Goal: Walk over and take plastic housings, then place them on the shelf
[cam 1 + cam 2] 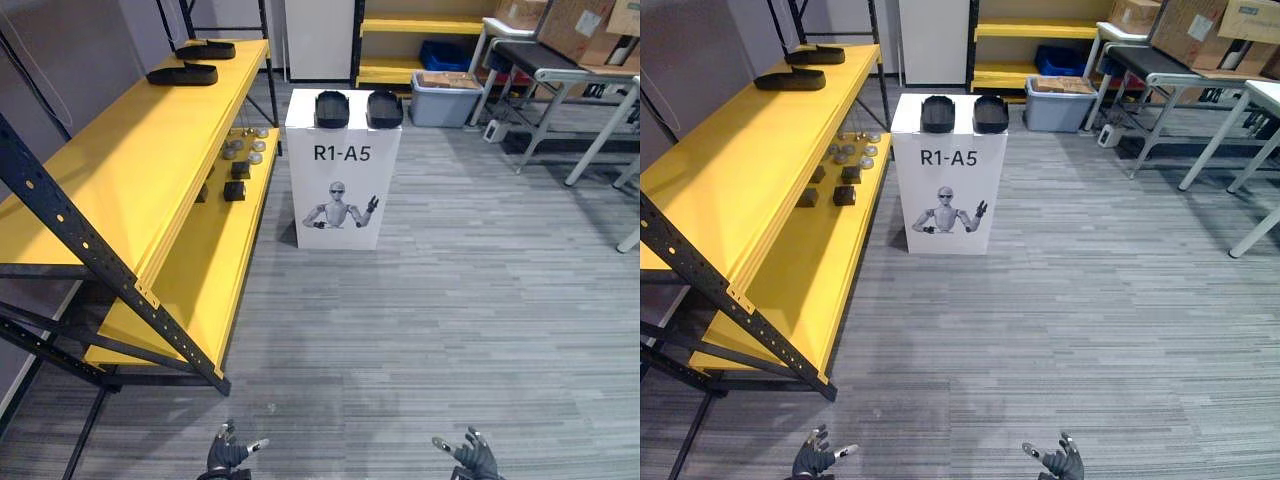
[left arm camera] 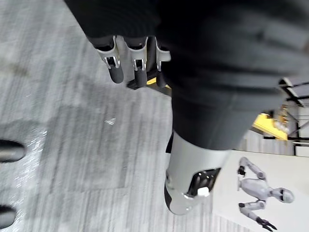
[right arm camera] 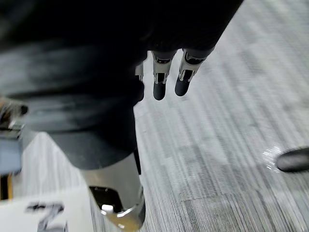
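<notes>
i see a pair of black plastic housings point(image 1: 332, 109) side by side on top of the white stand point(image 1: 342, 180), well ahead of me across the grey floor point(image 1: 450, 300). they are touching neither hand. their near sides are dark and i can't make out any detail of their shape. two more housings point(image 1: 182, 74) lie on the top board of the yellow shelf point(image 1: 130, 170) at its far end, one behind the other.

my left hand point(image 1: 228, 455) and right hand point(image 1: 474, 458) just poke in at the bottom edge of the head views, cut off at the wrist. in the left wrist view the fingers point(image 2: 116, 72) hang straight and slightly apart over bare floor, and the thumb point(image 2: 186, 188) stands off on its own, with nothing held. in the right wrist view the fingers point(image 3: 159, 87) are the same, straight with gaps between them and nothing in them. the dark cover hides both palms.

on the shelf's lower board there are small round parts point(image 1: 245, 148) and a few dark blocks point(image 1: 235, 190), too small for me to identify. beyond the stand, a grey bin point(image 1: 445, 100) sits on the floor. the bench point(image 1: 530, 60) at the far right is cut off by the frame edge.
</notes>
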